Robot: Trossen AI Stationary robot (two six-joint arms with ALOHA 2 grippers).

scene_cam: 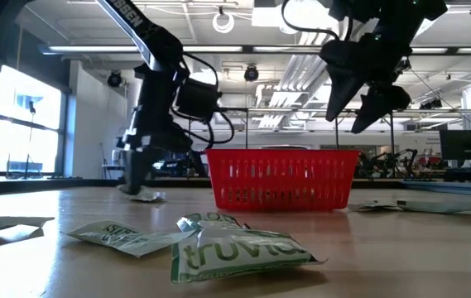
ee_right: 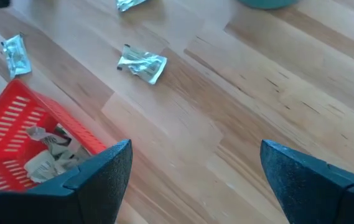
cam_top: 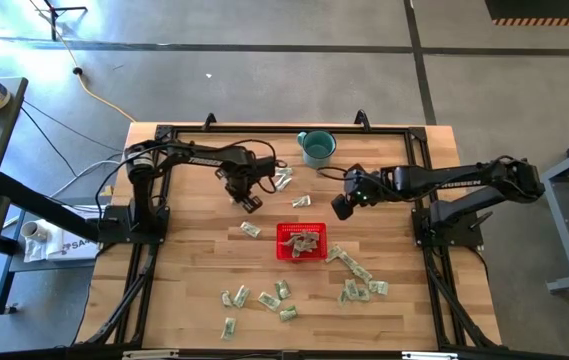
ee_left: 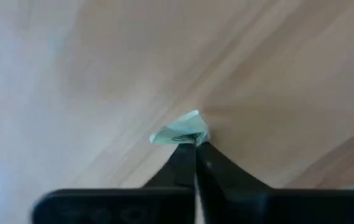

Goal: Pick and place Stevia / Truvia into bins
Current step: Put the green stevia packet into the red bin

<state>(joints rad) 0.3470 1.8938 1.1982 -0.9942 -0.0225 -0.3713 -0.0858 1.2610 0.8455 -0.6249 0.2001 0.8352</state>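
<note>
Left tool (ee_left: 196, 144), upper centre-left of the high view, is clamped on a pale green-printed paper sweetener packet (ee_left: 181, 131) at the wooden table (cam_top: 194, 270). Right tool (ee_right: 192, 177) hangs spread wide, upper right of the square red mesh plastic basket (cam_top: 301, 241).

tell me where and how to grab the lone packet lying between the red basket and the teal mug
Take that packet across its short width, near the middle, coming straight down from above: it lies flat though crumpled on the table, apart from the others, so only the top is open. The right hand, open and empty, hangs nearest. The left hand is shut on another packet.
</note>
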